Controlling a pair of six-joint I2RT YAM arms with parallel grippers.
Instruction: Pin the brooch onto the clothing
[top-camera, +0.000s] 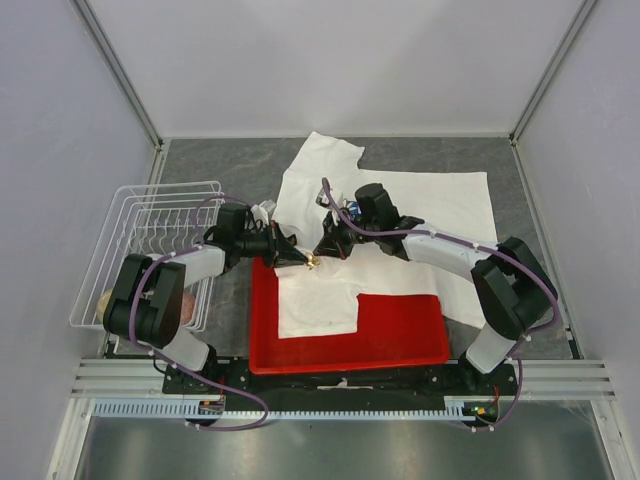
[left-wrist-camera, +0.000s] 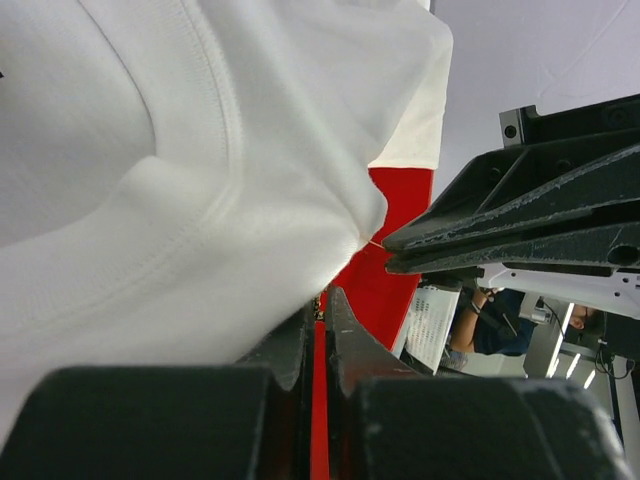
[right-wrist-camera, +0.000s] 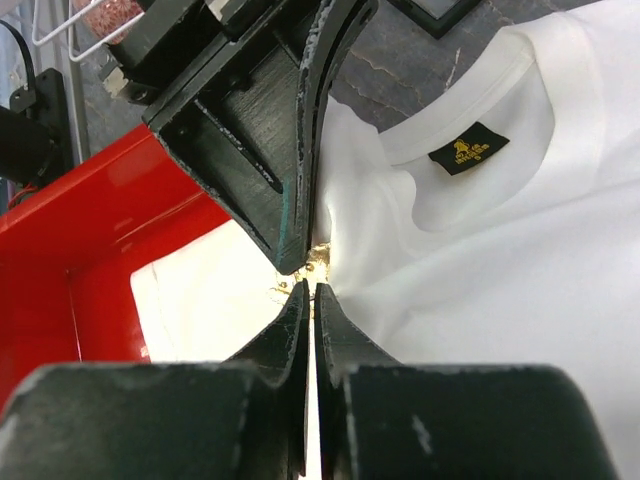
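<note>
The white T-shirt (top-camera: 440, 205) lies crumpled across the grey table and the red tray (top-camera: 400, 330). Both grippers meet tip to tip over the tray's far left part. The tiny gold brooch (top-camera: 312, 263) sits between them, against a bunched fold of shirt near the collar. In the right wrist view the brooch (right-wrist-camera: 320, 262) glints just above my shut right gripper (right-wrist-camera: 313, 290), with the left gripper's fingers (right-wrist-camera: 270, 150) coming down onto it. In the left wrist view my left gripper (left-wrist-camera: 321, 298) is shut with a gold speck at its tips, under the shirt (left-wrist-camera: 150, 150).
A white wire rack (top-camera: 150, 230) stands at the left, close behind the left arm. The shirt's black neck label (right-wrist-camera: 468, 148) shows inside the collar. The red tray's raised rim (right-wrist-camera: 60, 230) runs left of the grippers. Cage posts frame the table.
</note>
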